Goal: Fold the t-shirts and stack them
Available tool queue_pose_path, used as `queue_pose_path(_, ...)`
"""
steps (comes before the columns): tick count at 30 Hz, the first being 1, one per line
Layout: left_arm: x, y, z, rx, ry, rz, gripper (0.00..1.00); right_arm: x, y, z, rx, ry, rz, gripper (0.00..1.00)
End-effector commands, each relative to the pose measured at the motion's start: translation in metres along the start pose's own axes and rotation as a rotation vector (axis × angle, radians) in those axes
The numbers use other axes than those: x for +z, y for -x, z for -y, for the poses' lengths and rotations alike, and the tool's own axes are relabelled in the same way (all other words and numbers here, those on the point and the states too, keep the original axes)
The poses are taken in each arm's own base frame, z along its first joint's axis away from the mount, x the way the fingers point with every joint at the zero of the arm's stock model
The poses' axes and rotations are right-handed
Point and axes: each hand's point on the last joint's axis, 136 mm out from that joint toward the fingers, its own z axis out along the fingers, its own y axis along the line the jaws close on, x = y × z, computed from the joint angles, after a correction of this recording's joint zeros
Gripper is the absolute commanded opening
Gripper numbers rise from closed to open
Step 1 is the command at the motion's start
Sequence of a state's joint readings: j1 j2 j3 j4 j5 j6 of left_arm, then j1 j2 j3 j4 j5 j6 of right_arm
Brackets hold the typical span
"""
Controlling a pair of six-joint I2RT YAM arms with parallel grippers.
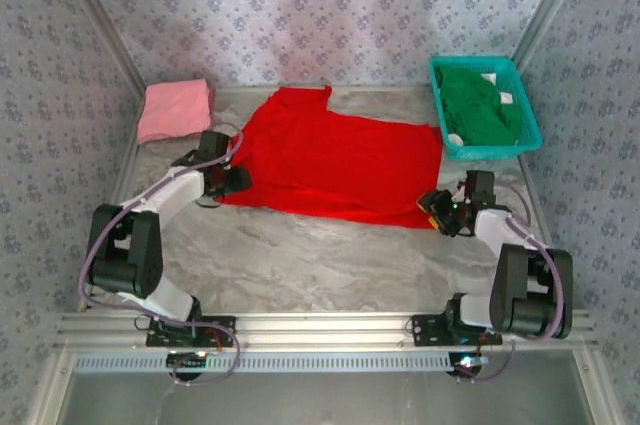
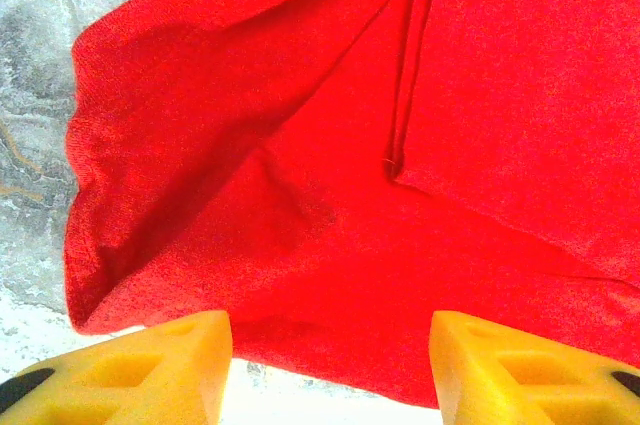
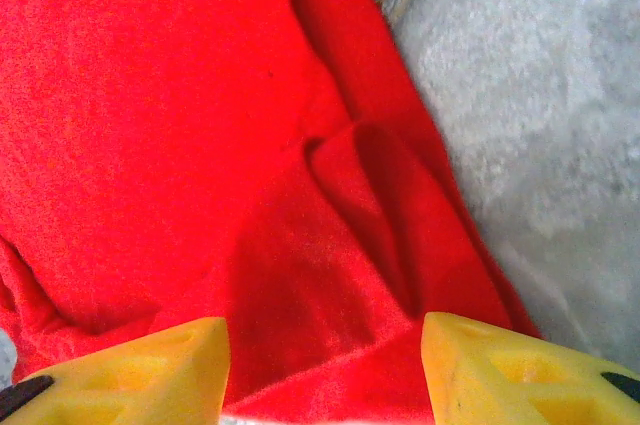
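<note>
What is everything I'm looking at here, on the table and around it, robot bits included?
Bright red cloth t-shirt: one, red, spread flat mid-table.
Pale pink cloth t-shirt: one, pink, folded, far left corner.
Dark green cloth t-shirt: one, green, bunched inside the basket.
Teal plastic mesh basket: one, teal, far right corner.
Grey marbled table: one, grey, under everything.
Left arm's yellow fingers: one pair, yellow, open, at the red shirt's left edge.
Right arm's yellow fingers: one pair, yellow, open, at its near right corner.
</note>
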State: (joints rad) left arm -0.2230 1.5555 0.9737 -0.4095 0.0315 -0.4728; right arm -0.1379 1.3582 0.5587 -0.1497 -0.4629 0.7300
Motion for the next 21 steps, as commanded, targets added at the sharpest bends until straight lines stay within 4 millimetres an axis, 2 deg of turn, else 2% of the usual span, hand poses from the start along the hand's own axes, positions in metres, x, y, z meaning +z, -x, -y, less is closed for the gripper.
queue_pose_path(1,0.000,-0.006,-0.006,0.002,0.031,-0.016,0.55,0.007,0.012,-0.010,0.007,0.051,0.023,0.56)
queue_pose_path(6,0.001,-0.006,-0.006,0.002,0.033,-0.021,0.55,0.012,0.020,-0.015,0.005,0.053,0.037,0.49)
queue_pose_path(11,0.003,-0.004,-0.005,0.002,0.037,-0.022,0.55,0.014,0.026,-0.015,0.019,0.051,0.058,0.33)
queue_pose_path(21,0.004,-0.003,-0.006,0.004,0.044,-0.027,0.55,0.012,0.035,-0.021,0.019,0.059,0.082,0.09)
